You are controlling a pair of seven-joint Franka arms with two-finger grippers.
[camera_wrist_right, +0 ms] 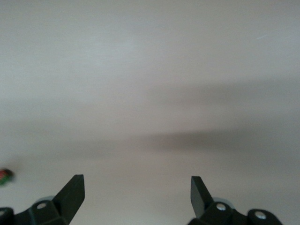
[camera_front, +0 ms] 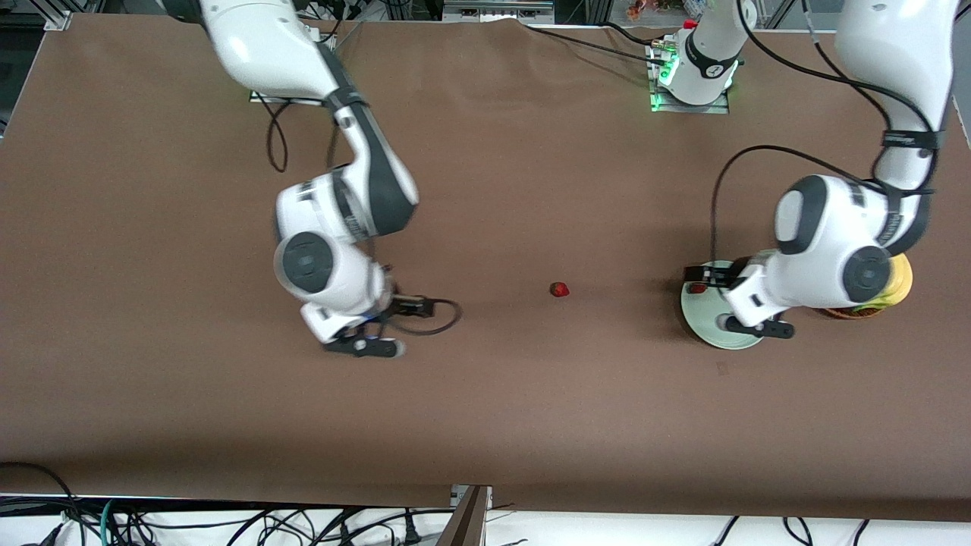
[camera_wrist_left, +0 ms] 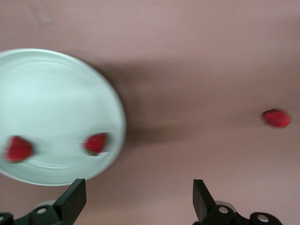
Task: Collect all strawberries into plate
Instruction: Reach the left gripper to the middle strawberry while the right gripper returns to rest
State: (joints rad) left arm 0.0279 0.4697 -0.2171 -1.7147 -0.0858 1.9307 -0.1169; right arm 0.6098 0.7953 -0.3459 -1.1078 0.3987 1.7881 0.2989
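Note:
The pale mint-green plate [camera_front: 702, 312] [camera_wrist_left: 51, 93] lies toward the left arm's end of the table. Two strawberries [camera_wrist_left: 96, 143] [camera_wrist_left: 18, 149] lie in it; the front view shows only one of them [camera_front: 696, 287], the other hidden under the hand. A third strawberry [camera_front: 560, 289] [camera_wrist_left: 276, 118] lies on the brown cloth between the two arms. My left gripper [camera_front: 728, 302] [camera_wrist_left: 138, 197] hangs over the plate's edge, open and holding nothing. My right gripper [camera_front: 391, 326] [camera_wrist_right: 136, 192] is well above bare cloth, open and holding nothing. A red-green speck [camera_wrist_right: 4, 176] shows at the right wrist view's edge.
A brown wicker basket [camera_front: 850, 312] holding yellow fruit [camera_front: 900, 279] stands beside the plate, mostly hidden under the left arm. Cables trail from both hands and along the table's near edge.

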